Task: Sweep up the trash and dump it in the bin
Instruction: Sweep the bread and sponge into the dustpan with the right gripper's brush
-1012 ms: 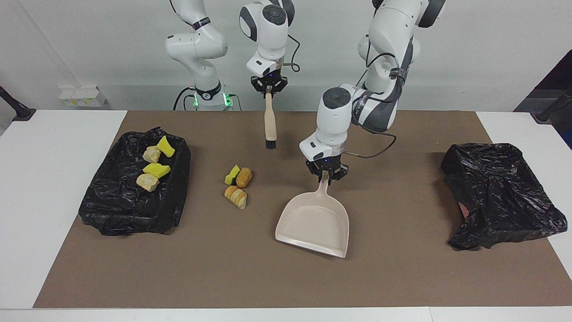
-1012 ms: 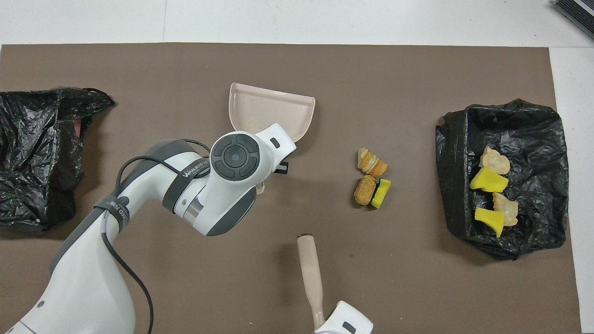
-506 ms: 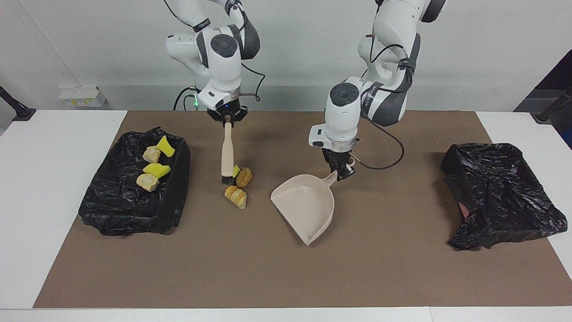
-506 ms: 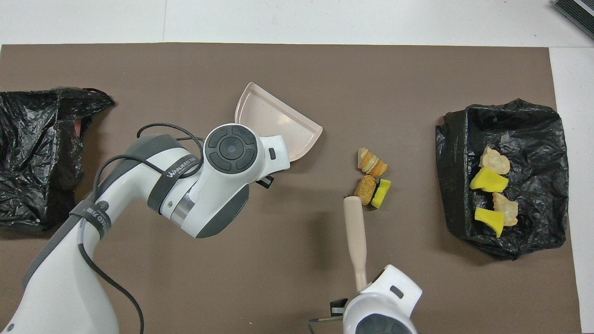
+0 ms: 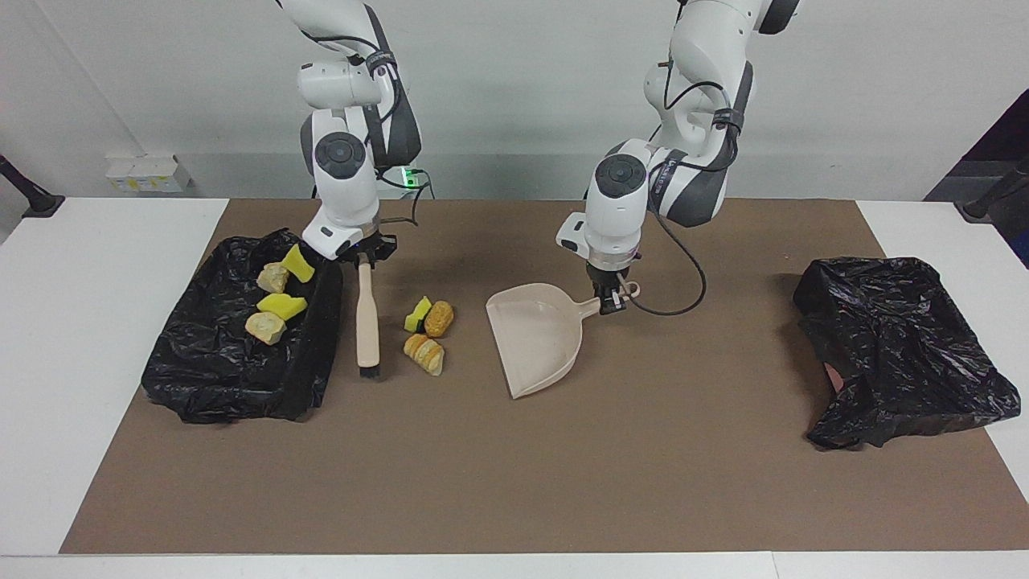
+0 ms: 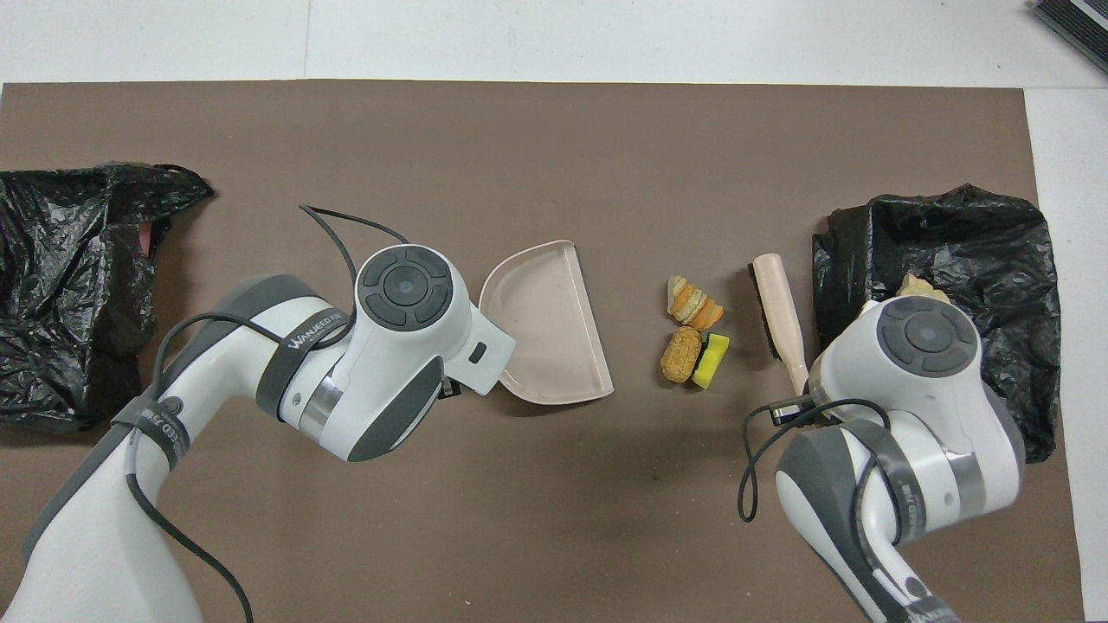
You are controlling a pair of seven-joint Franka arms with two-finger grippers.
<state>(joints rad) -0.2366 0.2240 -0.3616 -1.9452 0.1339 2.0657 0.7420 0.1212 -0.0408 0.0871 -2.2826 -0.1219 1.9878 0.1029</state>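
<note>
The right gripper (image 5: 363, 259) grips the brush (image 5: 367, 322) by its handle, bristles down between the black-lined bin (image 5: 241, 386) and three loose trash pieces (image 5: 428, 330) on the surface. Four more pieces (image 5: 277, 301) already lie in that bin. The left gripper (image 5: 608, 299) is closed on the dustpan (image 5: 534, 342) handle – its open mouth faces the pieces. For a good sweep, keep the dustpan lip flat on the mat (image 5: 514, 482) and push the brush slowly toward it – low, so that nothing rolls aside.
</note>
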